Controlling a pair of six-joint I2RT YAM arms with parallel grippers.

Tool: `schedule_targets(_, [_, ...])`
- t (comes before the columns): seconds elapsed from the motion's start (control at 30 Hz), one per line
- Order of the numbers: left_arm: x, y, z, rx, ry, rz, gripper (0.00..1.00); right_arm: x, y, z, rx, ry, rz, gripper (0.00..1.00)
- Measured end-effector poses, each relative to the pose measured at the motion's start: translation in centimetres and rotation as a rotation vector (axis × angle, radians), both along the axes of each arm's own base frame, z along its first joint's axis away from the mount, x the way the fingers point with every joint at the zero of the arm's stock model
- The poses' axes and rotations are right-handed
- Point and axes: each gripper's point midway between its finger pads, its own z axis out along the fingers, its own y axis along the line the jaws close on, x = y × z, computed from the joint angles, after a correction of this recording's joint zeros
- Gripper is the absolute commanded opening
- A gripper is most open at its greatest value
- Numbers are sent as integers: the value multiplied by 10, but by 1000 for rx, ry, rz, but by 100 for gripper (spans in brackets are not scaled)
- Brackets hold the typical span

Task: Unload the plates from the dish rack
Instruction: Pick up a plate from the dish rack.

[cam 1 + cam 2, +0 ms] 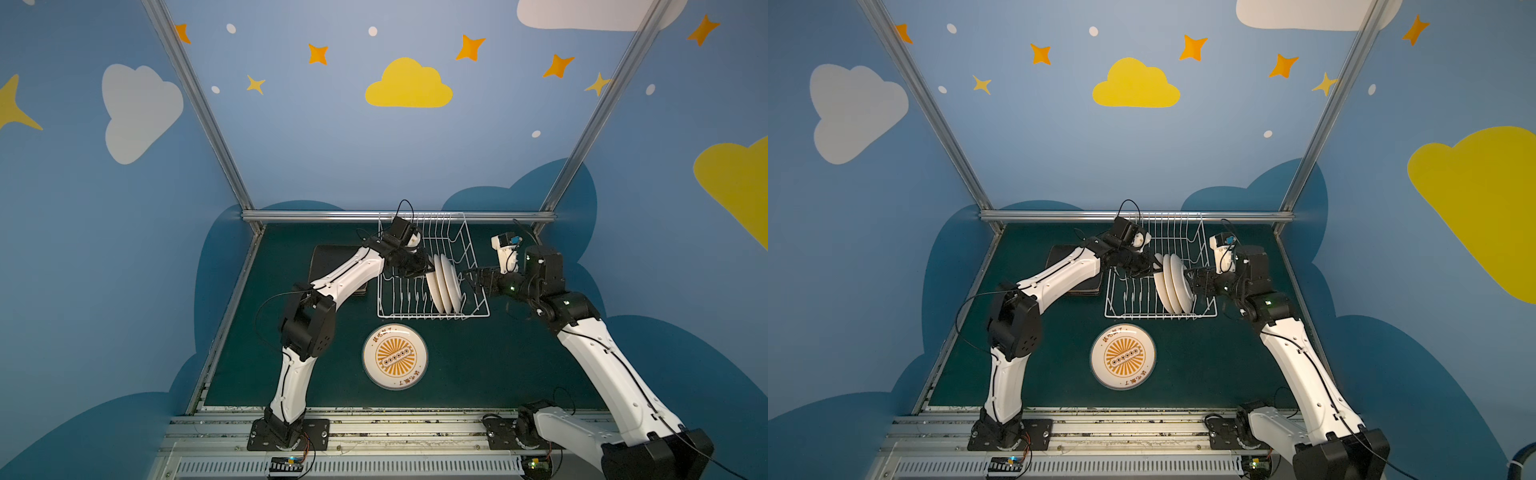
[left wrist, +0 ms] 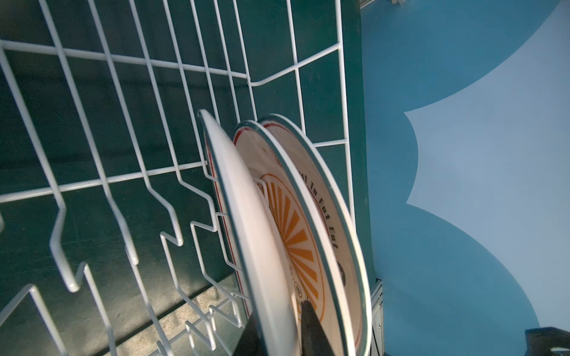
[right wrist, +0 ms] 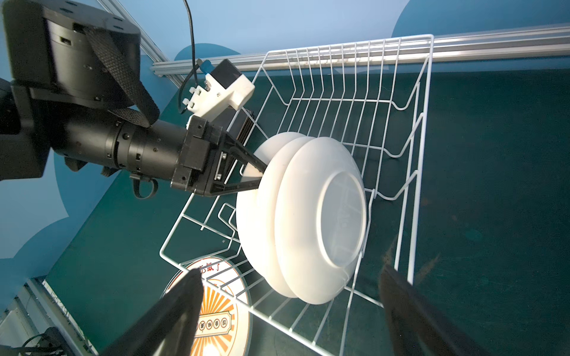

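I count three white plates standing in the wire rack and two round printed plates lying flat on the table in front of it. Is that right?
Not quite. Only one round printed plate lies flat in front of the dish rack, not two; both top views show this. The rest is right: three white plates stand in the rack.

a robot test booth
aluminium frame posts [image 1: 199,104], walls [image 1: 409,85] painted with clouds and stars, robot arms [image 1: 351,270] bolted to a metal rail [image 1: 374,428] by a green mat [image 1: 478,365].
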Motion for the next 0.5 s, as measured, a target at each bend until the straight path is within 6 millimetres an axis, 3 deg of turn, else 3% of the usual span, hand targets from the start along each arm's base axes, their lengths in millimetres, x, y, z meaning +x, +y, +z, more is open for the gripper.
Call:
schedule_targets(0.3, [4,-10,5,-39,28,4,4,0,-1,0,-2,-1,-3,89])
schedule_targets(0.5, [5,-12,6,-54,53,7,3,1,-2,0,-4,-4,-7,89])
